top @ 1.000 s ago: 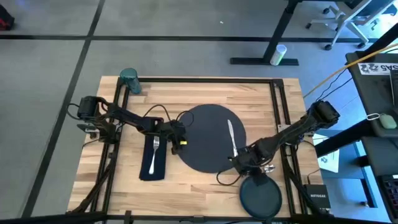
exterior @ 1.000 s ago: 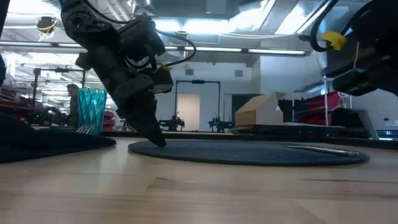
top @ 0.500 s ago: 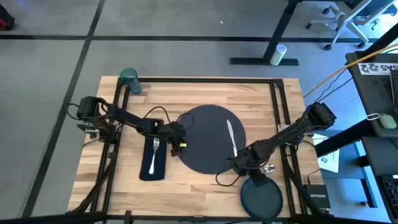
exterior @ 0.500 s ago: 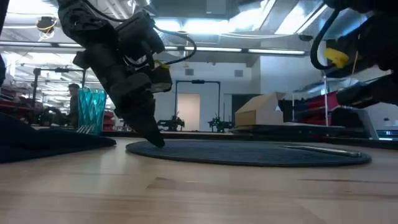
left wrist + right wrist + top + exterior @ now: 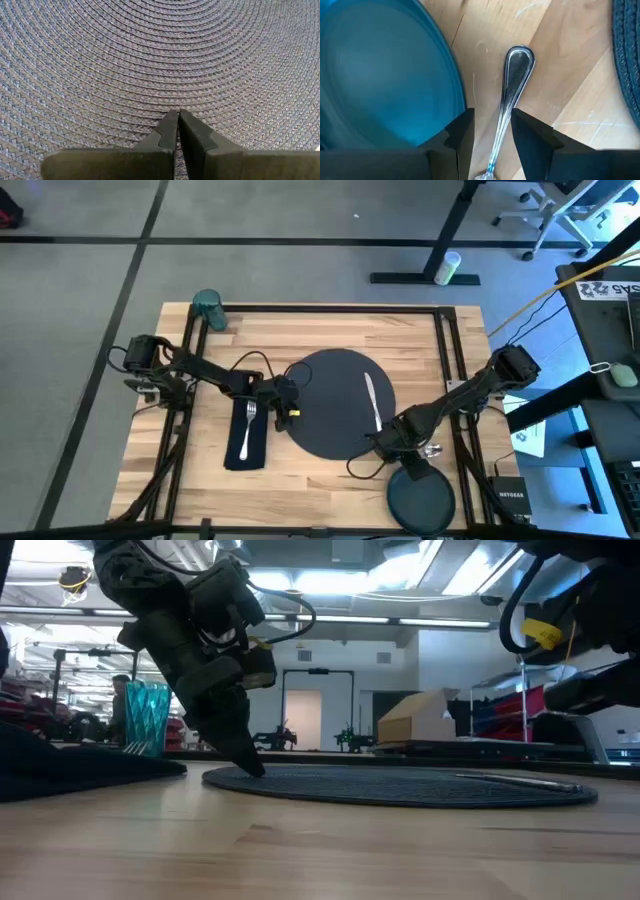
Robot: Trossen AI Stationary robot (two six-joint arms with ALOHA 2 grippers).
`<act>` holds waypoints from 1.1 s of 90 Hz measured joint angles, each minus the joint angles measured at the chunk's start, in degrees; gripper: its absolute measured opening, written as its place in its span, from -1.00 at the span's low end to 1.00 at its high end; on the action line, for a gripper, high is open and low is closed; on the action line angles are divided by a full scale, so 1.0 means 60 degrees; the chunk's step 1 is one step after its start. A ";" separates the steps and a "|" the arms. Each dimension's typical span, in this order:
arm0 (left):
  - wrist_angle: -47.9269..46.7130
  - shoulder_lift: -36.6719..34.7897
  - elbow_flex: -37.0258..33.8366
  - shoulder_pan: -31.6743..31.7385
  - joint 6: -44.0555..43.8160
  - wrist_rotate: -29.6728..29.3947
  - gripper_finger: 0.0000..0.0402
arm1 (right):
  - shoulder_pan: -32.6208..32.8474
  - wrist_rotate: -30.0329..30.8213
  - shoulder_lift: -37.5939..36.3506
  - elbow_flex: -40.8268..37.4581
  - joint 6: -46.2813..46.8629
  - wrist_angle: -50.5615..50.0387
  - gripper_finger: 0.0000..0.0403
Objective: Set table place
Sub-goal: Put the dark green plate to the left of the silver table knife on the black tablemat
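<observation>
1. The right gripper (image 5: 490, 131) was held low over the table (image 5: 330, 470) near its front right corner, its fingers (image 5: 460, 135) spread apart on either side of the spoon (image 5: 512, 95), which lay flat on the wood between them; this was judged to be the line-up for a pick, with nothing clamped yet.
2. Just beside the spoon lay the plate (image 5: 380, 75), teal-blue in this view, at the front right edge, apparently not yet set on the charger (image 5: 335, 405).
3. The left gripper (image 5: 178, 131) was pressed together, tips down on the charger's woven surface at its left edge, probably to pin or nudge it; nothing was seen between the fingers.
4. The charger sat at the table's middle, with the knife (image 5: 372, 402) lying on its right part.
5. The napkin (image 5: 246, 438) lay left of the charger, towards the front, with the fork (image 5: 247, 428) on it.
6. The cup (image 5: 208, 310) stood at the back left corner.
7. Writing was seen only outside the black frame: a box (image 5: 508, 498) on the table's front right corner read "NETGEAR"; other labels could not be read.
</observation>
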 joint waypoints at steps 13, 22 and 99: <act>0.0001 0.0000 0.0000 0.0004 0.0019 0.0001 -1.00 | -0.0174 0.0069 0.0000 0.0382 -0.0350 -0.0301 -0.42; 0.0000 0.0000 0.0000 0.0007 0.0001 0.0001 -1.00 | -0.0285 0.0077 -0.0007 0.0622 -0.0511 -0.0480 -0.42; 0.0011 0.0011 0.0189 -0.0269 -0.0059 0.0037 -1.00 | 0.0193 -0.0237 -0.0007 -0.0583 0.0043 0.0498 -0.71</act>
